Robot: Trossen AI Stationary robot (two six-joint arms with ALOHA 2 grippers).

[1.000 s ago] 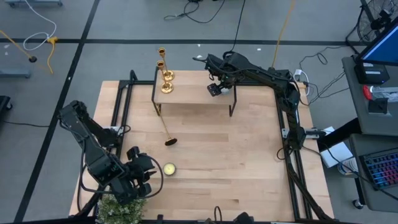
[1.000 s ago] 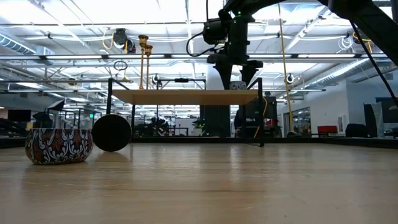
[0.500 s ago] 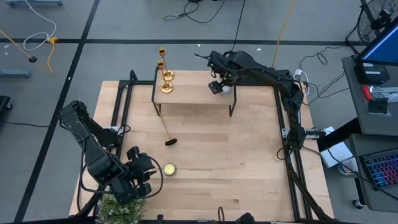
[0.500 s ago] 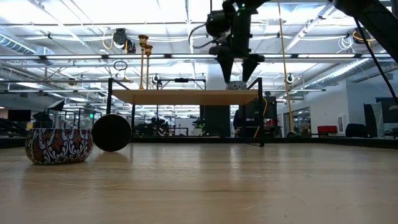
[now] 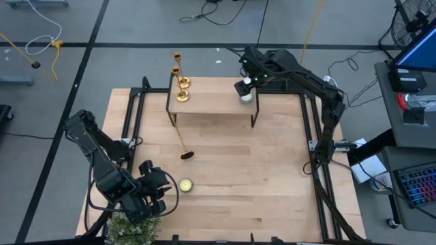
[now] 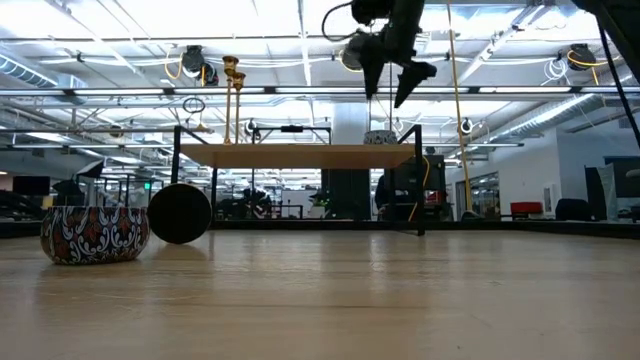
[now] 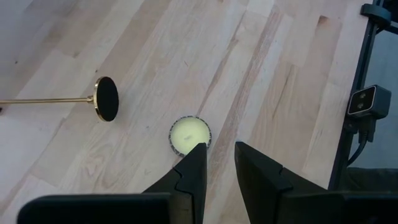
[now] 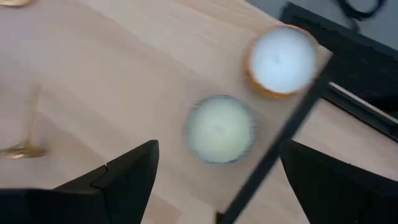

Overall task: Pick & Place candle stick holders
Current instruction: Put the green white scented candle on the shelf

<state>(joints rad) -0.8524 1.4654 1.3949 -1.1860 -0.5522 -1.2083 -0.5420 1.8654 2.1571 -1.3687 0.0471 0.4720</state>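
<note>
High view: I've got two gold candle stick holders standing upright at the left end of the little raised shelf, and the third holder lying flat on the desk in front of it, dark base toward me.
High view, right arm: my right gripper hangs over the shelf's right end above a small candle, carrying nothing.
High view, left arm: parked at the near-left corner beside a yellow candle and a plant.
Low view: right gripper is up clear of the shelf top, fingers spread wide and empty; the two standing holders rise from the shelf's left end.
Left wrist view: left gripper fingers are narrow, nothing between them; the candle sits just ahead, the fallen holder farther off.
Right wrist view: two candles below, a pale one and a white one; right gripper fingers wide apart.
Step in hand, my read: between placements, with one holder left to fetch.
Next move: I'd swing an arm to the fallen holder, grasp its thin stem, and stand it up on the shelf.
</note>
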